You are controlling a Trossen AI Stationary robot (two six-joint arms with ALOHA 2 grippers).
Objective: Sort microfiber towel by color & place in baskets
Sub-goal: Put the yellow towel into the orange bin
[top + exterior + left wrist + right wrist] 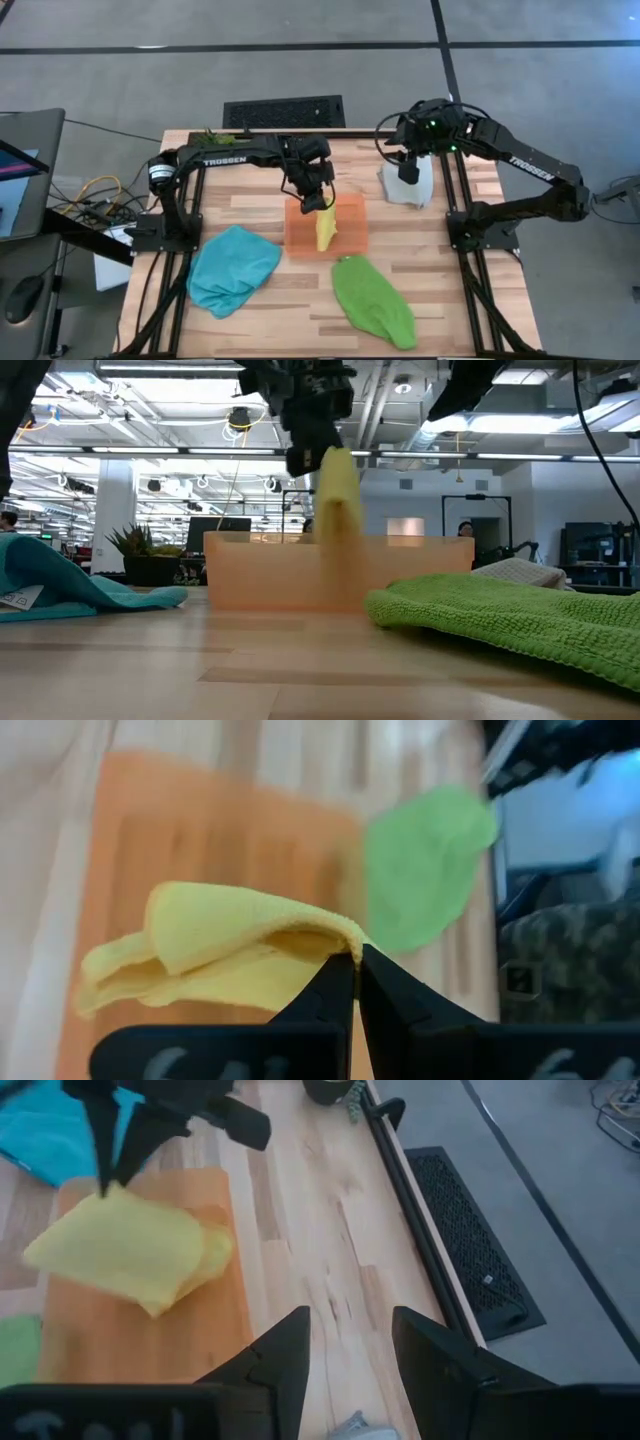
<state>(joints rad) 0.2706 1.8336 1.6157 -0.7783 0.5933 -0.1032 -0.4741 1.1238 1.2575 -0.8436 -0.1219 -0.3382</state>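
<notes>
Yellow microfiber towel hangs pinched in my left fingers over the orange tray, ready to drop in; my right fingers wait spread, far right.

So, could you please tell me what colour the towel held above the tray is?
Yellow: the towel pinched by the left tool shows best in the left wrist view.

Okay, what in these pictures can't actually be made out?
- Low view: the orange tray's floor, hidden by its near wall, so whether the yellow towel touches it is unclear.
- High view: the grey-white towel, partly covered by the right gripper.
- Low view: the teal towel, cut off by the picture's edge.
</notes>
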